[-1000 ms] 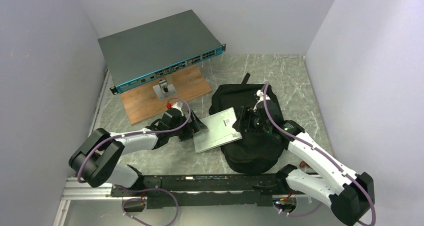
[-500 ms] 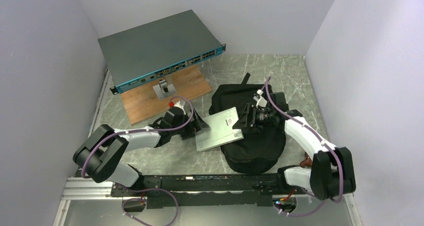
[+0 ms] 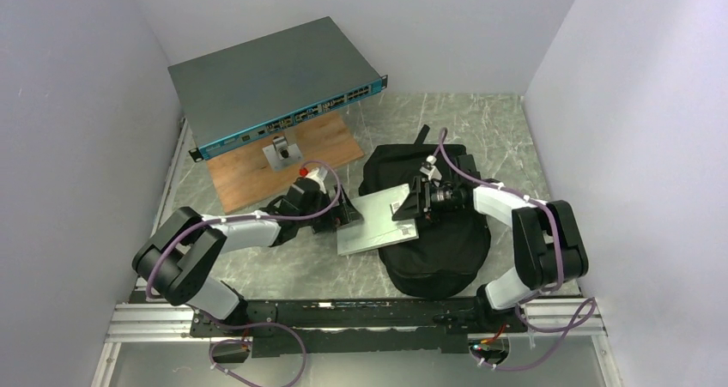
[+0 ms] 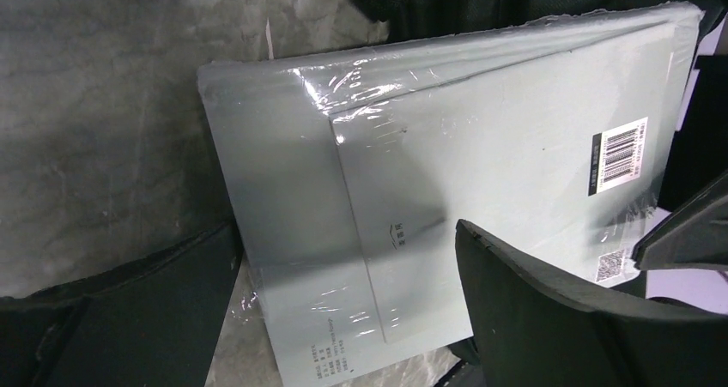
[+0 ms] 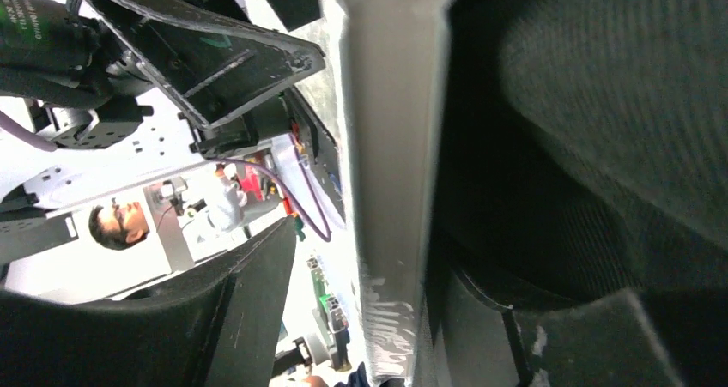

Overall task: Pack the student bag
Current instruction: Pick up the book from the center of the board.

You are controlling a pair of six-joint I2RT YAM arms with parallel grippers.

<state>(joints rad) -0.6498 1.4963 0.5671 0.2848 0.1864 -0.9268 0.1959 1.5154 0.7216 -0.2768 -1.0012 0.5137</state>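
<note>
Right gripper (image 3: 415, 202) moved in over backpack (image 3: 438, 250), jaws narrowing around right edge of shrink-wrapped paper pack (image 3: 373, 220); clamped or not, cannot tell. Left gripper (image 3: 342, 215) spread wide at opposite edge. Pack half on backpack, not inside yet.

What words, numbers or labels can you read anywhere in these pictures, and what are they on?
No text here can be read.
Barcode label on the grey wrapped packet: digits too small.
QR code near it: a pattern only.
Small print by one corner of the packet: blurred.
Network switch, front panel: markings too small.
</note>
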